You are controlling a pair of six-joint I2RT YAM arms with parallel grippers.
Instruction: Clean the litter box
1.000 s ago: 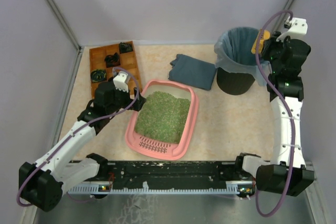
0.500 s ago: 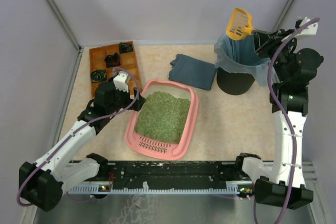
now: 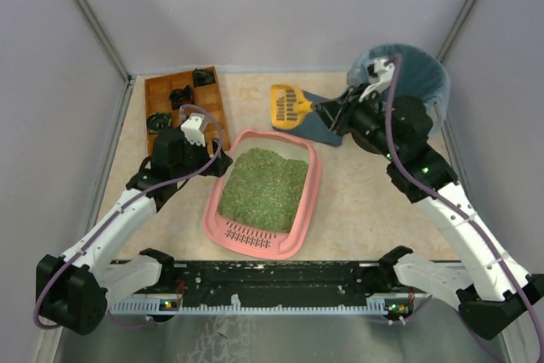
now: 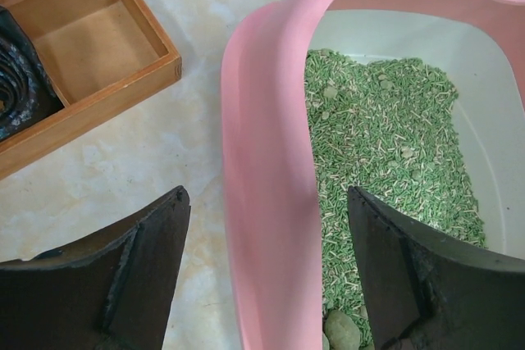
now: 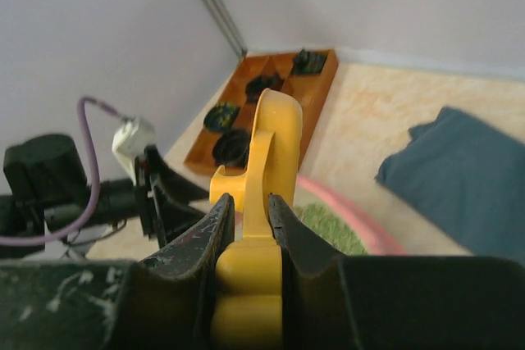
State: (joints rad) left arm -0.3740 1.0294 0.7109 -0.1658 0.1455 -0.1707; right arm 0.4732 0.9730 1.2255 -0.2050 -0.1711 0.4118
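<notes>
The pink litter box [image 3: 310, 197] with green litter [image 3: 263, 186] sits mid-table, its slotted grille [image 3: 248, 234] at the near end. My left gripper [image 3: 223, 165] is open and straddles the box's left rim [image 4: 262, 120], one finger outside and one over the litter [image 4: 385, 137], touching neither side. A grey clump [image 4: 340, 329] lies by the inner finger. My right gripper [image 3: 327, 114] is shut on the handle of a yellow slotted scoop [image 3: 289, 104], held above the box's far edge. In the right wrist view the scoop [image 5: 275, 137] points toward the wooden tray.
A brown wooden compartment tray [image 3: 183, 108] with dark items stands at the far left. A blue-grey cloth [image 3: 330, 132] lies behind the box, partly under the right gripper. The black bin with a blue-grey bag [image 3: 421, 70] is at the far right, partly hidden by the right arm.
My right arm has swung left from above the bin, carrying the yellow scoop to over the cloth near the box's far edge. The left arm has barely moved.
</notes>
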